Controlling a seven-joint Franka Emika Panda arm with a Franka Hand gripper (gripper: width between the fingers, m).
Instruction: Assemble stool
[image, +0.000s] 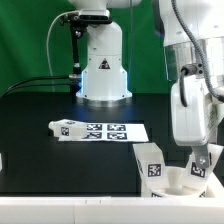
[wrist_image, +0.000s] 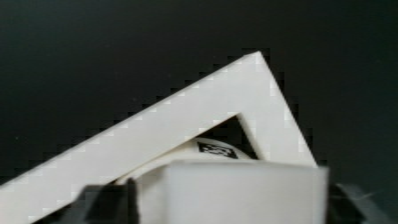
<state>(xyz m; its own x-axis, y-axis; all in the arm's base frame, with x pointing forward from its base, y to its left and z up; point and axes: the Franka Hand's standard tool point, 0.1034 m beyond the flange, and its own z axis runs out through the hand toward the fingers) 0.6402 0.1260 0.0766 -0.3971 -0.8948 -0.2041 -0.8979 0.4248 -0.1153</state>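
Claw (image: 203, 172) is at the near right of the black table (image: 40, 110), hanging down from the arm. Jaws are fairly wide and opening around a white stool part (image: 204, 168). In the wrist view the claw (wrist_image: 231, 208) has that stool part (wrist_image: 231, 190) sitting square between the two dark fingers (wrist_image: 98, 205). We only see a flat blunt face of it there, so we cannot tell its long axis. In the exterior view it looks roughly upright under the claw.

Just left of the claw stands a tilted white tagged piece (image: 152, 165), with its tag facing the camera. We cannot tell whether it touches the stool part.

In the wrist view, past the stool part, two bars of a white angled frame (wrist_image: 249, 90) meet at a point aimed away from the claw.

A loose stool leg (image: 63, 127) lies well apart, at the left end of the marker board (image: 110, 131), with its long axis running left-right.
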